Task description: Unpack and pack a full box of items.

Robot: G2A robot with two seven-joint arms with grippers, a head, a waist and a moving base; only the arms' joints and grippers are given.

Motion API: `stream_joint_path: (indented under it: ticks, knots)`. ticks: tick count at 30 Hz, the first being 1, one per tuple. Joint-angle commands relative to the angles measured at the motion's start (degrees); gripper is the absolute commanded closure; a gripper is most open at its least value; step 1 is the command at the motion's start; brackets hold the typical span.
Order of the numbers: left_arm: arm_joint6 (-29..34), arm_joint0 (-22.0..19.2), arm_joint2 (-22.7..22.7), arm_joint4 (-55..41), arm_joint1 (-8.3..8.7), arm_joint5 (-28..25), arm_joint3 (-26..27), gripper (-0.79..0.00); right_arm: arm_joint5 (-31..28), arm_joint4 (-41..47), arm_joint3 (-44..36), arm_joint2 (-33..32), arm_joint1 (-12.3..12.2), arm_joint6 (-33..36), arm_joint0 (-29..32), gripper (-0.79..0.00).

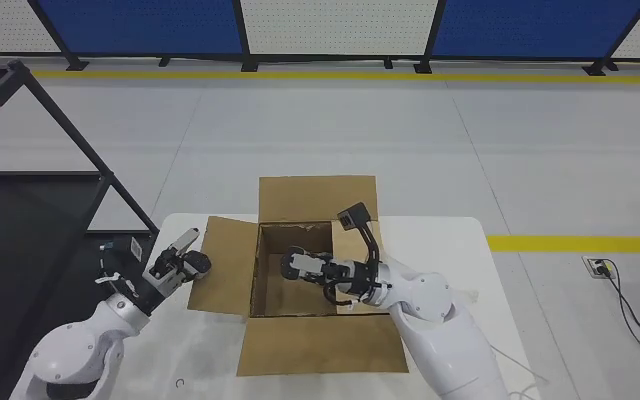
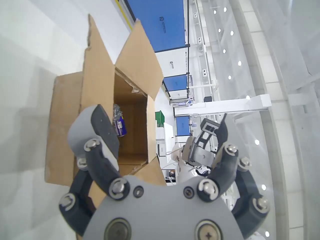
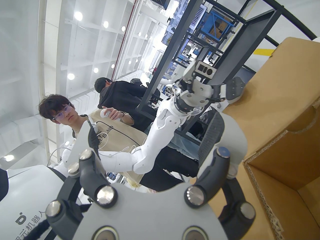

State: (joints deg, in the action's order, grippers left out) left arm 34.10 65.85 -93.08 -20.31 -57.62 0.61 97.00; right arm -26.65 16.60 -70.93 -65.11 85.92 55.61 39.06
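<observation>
Blue-and-silver packet (image 2: 119,123) in brown cardboard box (image 2: 65,126) judged light, crushable; to be pinched mid-body; left gripper (image 2: 162,117), right gripper (image 3: 152,123) spread, empty.

White table (image 1: 440,235), blue wall panels (image 1: 140,25), yellow floor line (image 1: 560,243), black frame (image 3: 171,43), perhaps a floor socket (image 1: 597,266).

— How's the left hand (image 1: 183,258)?
— Fingers spread wide, wrist tilted up, arm bent at the elbow.
— And the right hand (image 1: 300,266)?
— Fingers apart too, forearm pointing left, elbow bent.
</observation>
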Motion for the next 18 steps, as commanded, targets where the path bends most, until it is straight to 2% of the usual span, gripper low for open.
stream_joint_path:
  ticks: [1,5,9,13,18]
  knots:
    - [0.5,0.3,-0.9,-0.3,0.10,-0.1,2.2,-0.785,0.7,-0.9,-0.1,-0.5,-0.2,-1.8,0.4,-0.785]
    - [4.2,0.1,-2.2,-2.8,0.34,0.7,5.7,-0.785,1.7,-1.8,-1.4,-1.6,-0.6,-4.3,1.7,-0.785]
    - [9.0,-2.7,-1.0,-2.8,0.63,2.7,7.2,-0.785,2.1,-2.7,-3.3,-3.6,-1.2,-7.1,3.8,-0.785]
    - [12.9,-7.8,4.4,0.1,0.62,4.6,5.6,-0.785,2.1,-4.0,-6.8,-6.6,-2.1,-8.6,7.4,-0.785]
    - [17.9,-16.0,13.1,-0.5,-0.09,7.4,1.3,-0.785,2.4,-5.2,-12.5,-11.3,-3.3,-11.3,13.8,-0.785]
